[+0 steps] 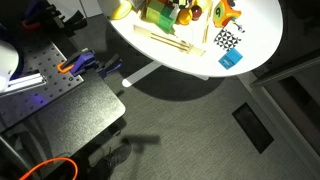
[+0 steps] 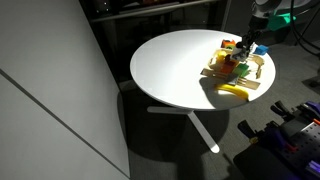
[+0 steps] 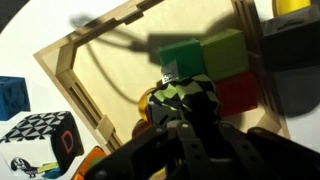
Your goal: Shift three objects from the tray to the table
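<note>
The pale wood tray (image 3: 75,75) lies on the round white table (image 2: 175,70) and holds a green block (image 3: 205,55), a red block (image 3: 240,95) and an orange-yellow piece (image 3: 148,100). In the wrist view my gripper (image 3: 185,125) is low over the tray. Its fingers converge on a green-and-black patterned toy piece (image 3: 185,95), which hides the fingertips. In an exterior view the gripper (image 2: 252,47) hangs over the tray's far end (image 2: 262,80), above a heap of bright toys (image 2: 232,66). The tray (image 1: 165,42) and its toys also show in an exterior view.
A blue cube (image 1: 231,59) and a black-and-white checkered piece (image 1: 227,40) lie on the table beside the tray; both also show in the wrist view (image 3: 10,95) (image 3: 40,135). A yellow banana-like piece (image 2: 236,91) lies by the tray. A dark perforated bench (image 1: 60,100) stands beside the table.
</note>
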Controlling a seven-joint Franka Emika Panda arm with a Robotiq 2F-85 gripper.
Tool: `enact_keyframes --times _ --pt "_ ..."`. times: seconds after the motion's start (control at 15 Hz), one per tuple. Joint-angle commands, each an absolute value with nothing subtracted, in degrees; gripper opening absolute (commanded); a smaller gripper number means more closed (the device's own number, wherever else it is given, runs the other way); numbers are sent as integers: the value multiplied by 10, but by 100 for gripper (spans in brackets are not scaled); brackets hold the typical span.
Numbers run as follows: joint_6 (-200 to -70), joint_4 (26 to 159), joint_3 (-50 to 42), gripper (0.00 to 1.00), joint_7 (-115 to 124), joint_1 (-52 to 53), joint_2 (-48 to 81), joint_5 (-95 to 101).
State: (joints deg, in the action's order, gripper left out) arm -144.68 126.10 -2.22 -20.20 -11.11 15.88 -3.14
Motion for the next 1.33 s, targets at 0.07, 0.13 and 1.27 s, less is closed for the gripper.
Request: enact_keyframes --times 0.07,0.13,1.27 --pt "-1478 1298 1 6 -206 -93 128 -58" --pt "-1487 1302 6 6 -206 -88 129 -62" --pt "-1527 1330 86 44 -223 -37 157 -82"
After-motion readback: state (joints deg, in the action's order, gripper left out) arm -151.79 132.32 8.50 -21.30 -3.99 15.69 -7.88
